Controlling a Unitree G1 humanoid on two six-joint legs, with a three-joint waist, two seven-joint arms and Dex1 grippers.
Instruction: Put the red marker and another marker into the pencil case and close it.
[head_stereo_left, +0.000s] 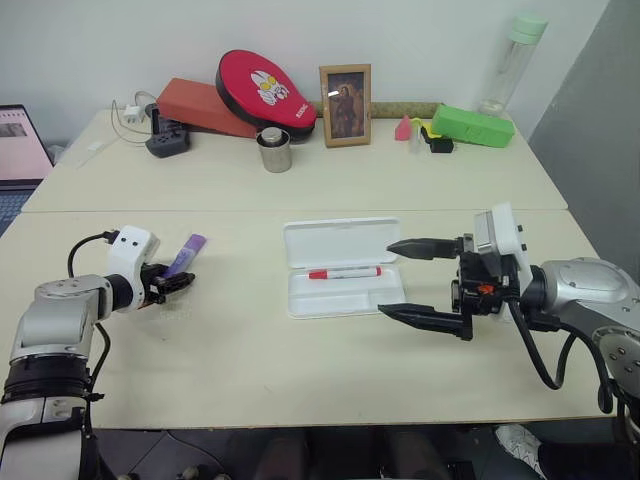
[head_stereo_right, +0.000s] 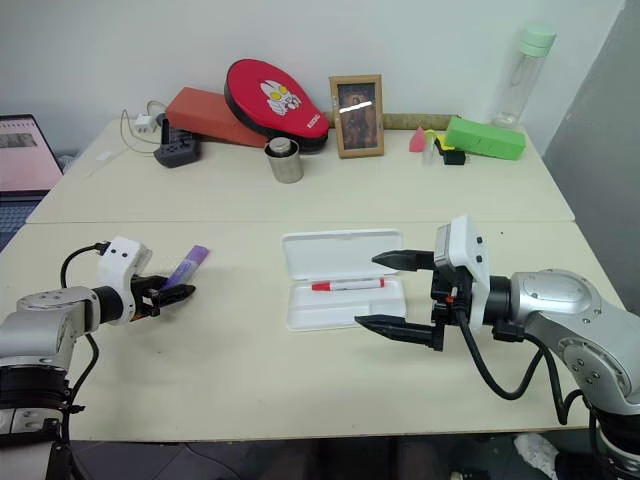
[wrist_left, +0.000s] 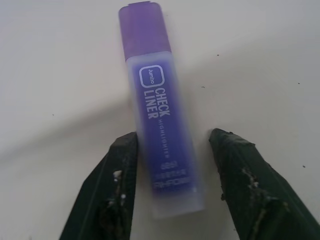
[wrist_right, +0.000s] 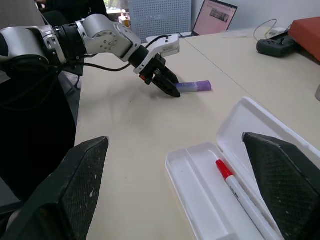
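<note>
White pencil case (head_stereo_left: 340, 243) holds a red-capped white marker (head_stereo_left: 344, 272) (the highlighter (wrist_left: 159, 110) is purple, white lettering).

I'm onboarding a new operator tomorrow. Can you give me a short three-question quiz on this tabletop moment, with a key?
1. True or false: the red marker already lies inside the open pencil case.
2. Which thing sits between the fingers of the left gripper? A) the purple highlighter B) a steel cup C) a green box
3. Fill in: the right gripper hangs beside the case with its fingers ____.

Key: 1 true; 2 A (one finger looks to touch it, the other stands just off it, and it lies on the table); 3 open, holding nothing.
</note>
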